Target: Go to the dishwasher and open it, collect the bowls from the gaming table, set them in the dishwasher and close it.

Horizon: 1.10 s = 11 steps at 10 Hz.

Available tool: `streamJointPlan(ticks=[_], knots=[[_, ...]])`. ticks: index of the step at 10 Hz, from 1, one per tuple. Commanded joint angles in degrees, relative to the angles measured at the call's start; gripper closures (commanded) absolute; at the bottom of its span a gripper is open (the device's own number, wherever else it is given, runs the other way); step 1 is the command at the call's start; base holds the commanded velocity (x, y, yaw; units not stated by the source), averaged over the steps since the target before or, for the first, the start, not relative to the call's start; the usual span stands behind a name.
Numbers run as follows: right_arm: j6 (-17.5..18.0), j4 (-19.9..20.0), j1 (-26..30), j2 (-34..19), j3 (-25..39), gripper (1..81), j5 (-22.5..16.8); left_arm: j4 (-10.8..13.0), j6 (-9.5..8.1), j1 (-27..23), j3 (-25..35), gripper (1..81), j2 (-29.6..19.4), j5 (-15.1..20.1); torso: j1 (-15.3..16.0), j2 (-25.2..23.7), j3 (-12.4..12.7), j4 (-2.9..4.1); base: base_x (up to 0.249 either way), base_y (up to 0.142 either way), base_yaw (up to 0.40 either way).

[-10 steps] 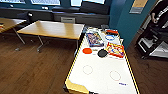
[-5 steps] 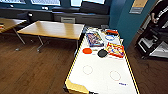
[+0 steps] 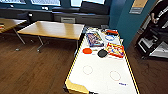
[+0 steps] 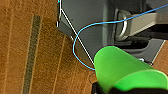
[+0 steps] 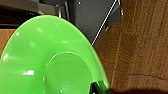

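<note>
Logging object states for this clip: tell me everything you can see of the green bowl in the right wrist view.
The green bowl is bright, glossy plastic, shallow, with a wide flaring rim and a round flat base ring at its centre. Small white highlights sit on its surface. It is tilted toward the camera and seen large, above brown wooden floor, with grey robot parts behind it. A dark piece overlaps its rim near the wrist; that is a gripper finger clamping it.

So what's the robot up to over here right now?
It is facing the gaming table, a white-topped table with a yellow frame that has board game boxes and small discs lying on it. A bright green bowl shows large in the left wrist view, and a green bowl in the right wrist view, both over the wooden floor. A person stands at the far right.
</note>
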Motion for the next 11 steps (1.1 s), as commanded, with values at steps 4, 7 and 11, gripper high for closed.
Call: streamJointPlan(ticks=[4,7,11], knots=[[0.5,-0.2,-1.3,0.1,-2.8,81.1,-3.7,2.2,3.92,0.4,-11.1,81.1,8.0,3.5,0.0,0.0,3.7,0.00,0.000,0.000,0.000],[0.5,-0.1,-1.3,0.4,-3.7,81.1,-3.5,2.3,4.01,0.1,-11.6,81.1,8.7,3.5,0.0,0.0,7.8,0.00,0.000,0.000,0.000],[0.6,-0.1,-1.4,0.8,-4.2,81.1,-3.3,4.3,3.92,0.1,-11.6,81.1,9.9,3.5,-0.1,-0.1,12.1,0.00,0.000,0.000,0.000]])
